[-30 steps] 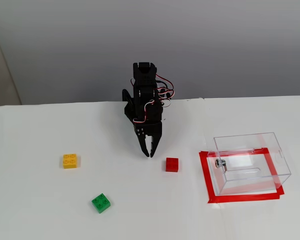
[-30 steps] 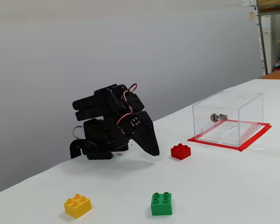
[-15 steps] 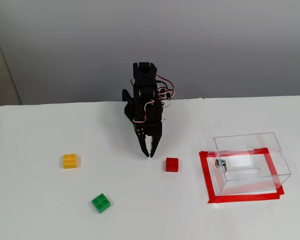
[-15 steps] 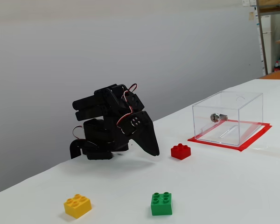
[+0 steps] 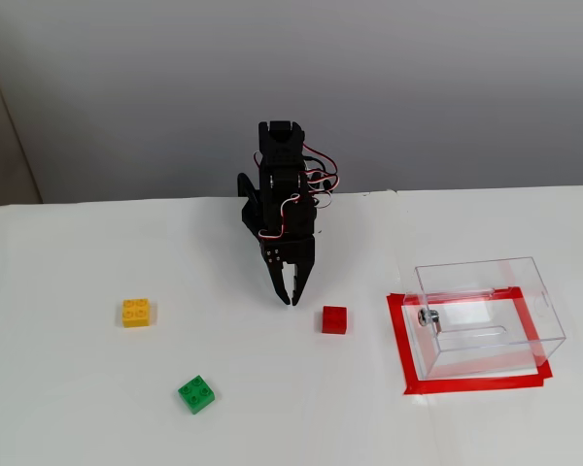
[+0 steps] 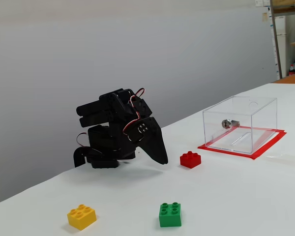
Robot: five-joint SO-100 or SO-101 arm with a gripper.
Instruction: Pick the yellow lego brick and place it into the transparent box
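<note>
The yellow lego brick (image 5: 135, 312) (image 6: 81, 217) lies flat on the white table, studs up, well to the left of the arm in one fixed view and in front of it in the other. The transparent box (image 5: 486, 316) (image 6: 240, 124) stands empty on a red tape frame at the right, its metal knob facing the arm. My black gripper (image 5: 290, 297) (image 6: 163, 160) is folded down in front of the arm's base, tips near the table, fingers shut with nothing between them. It is far from the yellow brick and close to the red one.
A red brick (image 5: 334, 319) (image 6: 190, 159) sits just right of the gripper tips. A green brick (image 5: 196, 393) (image 6: 169, 215) lies nearer the front, between yellow and red. The red tape frame (image 5: 404, 354) (image 6: 265, 147) surrounds the box. A grey wall backs the table.
</note>
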